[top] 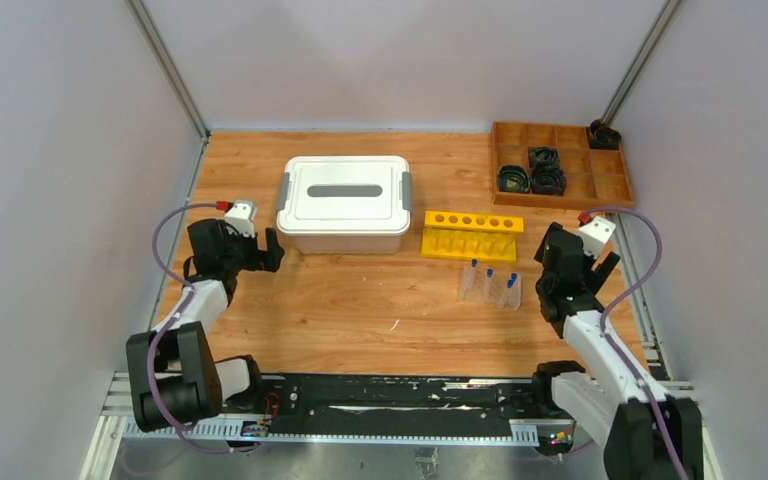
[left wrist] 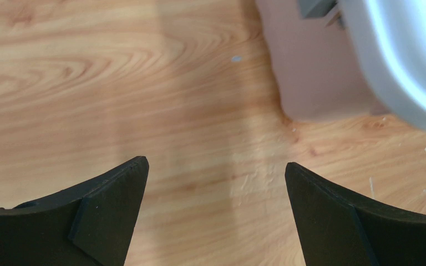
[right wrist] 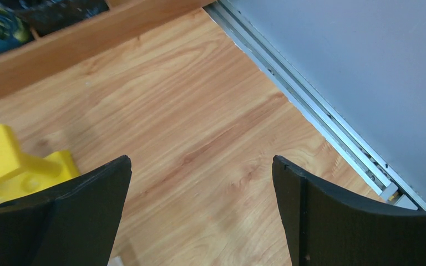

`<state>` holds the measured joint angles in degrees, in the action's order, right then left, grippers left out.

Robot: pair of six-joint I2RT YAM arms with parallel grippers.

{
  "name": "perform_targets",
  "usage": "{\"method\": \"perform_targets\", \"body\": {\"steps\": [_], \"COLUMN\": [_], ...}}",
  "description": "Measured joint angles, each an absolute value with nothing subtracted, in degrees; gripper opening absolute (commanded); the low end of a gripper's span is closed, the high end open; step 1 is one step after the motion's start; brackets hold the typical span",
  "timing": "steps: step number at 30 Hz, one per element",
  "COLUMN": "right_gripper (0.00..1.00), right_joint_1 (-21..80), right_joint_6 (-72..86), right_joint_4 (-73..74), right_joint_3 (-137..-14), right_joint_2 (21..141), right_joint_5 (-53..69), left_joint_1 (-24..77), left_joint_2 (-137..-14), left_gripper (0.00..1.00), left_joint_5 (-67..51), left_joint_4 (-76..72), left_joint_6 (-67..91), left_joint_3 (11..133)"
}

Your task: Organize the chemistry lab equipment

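Four small clear tubes with blue caps [top: 490, 283] stand in a clear rack [top: 489, 293] right of the table's middle. Just behind them lies the yellow six-hole tube rack [top: 471, 234]; its end also shows in the right wrist view [right wrist: 5, 160]. My left gripper [top: 268, 250] [left wrist: 216, 166] hovers open over bare wood beside the near left corner of a white lidded box [top: 345, 203] [left wrist: 405, 55]. To the right of the tubes and apart from them, my right gripper [top: 592, 262] [right wrist: 201, 160] is open over bare wood with nothing between its fingers.
A brown wooden compartment tray [top: 615, 185] [right wrist: 61, 50] holding black ring-shaped parts [top: 530, 172] sits at the back right. A metal rail [right wrist: 321, 111] and grey wall run close along the right gripper's right side. Walls enclose the table on three sides.
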<state>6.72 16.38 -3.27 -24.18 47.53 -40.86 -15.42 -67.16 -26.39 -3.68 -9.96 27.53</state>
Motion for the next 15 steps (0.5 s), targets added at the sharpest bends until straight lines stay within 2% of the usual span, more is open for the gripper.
{"method": "perform_targets", "body": {"steps": [10, 15], "right_gripper": [1.0, 1.0], "right_joint_1": [4.1, 4.0], "right_joint_6": [8.4, 4.8], "right_joint_4": [-28.1, -37.6], "right_joint_3": [-17.0, -16.8], "right_joint_2": [66.8, 73.1], "right_joint_5": [-35.3, -29.8], "left_joint_1": [-10.6, -7.5], "left_joint_2": [-79.8, -79.3], "left_gripper": [1.0, 1.0], "left_joint_5": [-23.7, -20.6], "left_joint_4": [-32.1, -41.6], "left_joint_6": [-1.3, -0.3], "left_joint_3": [24.0, 19.6]}}
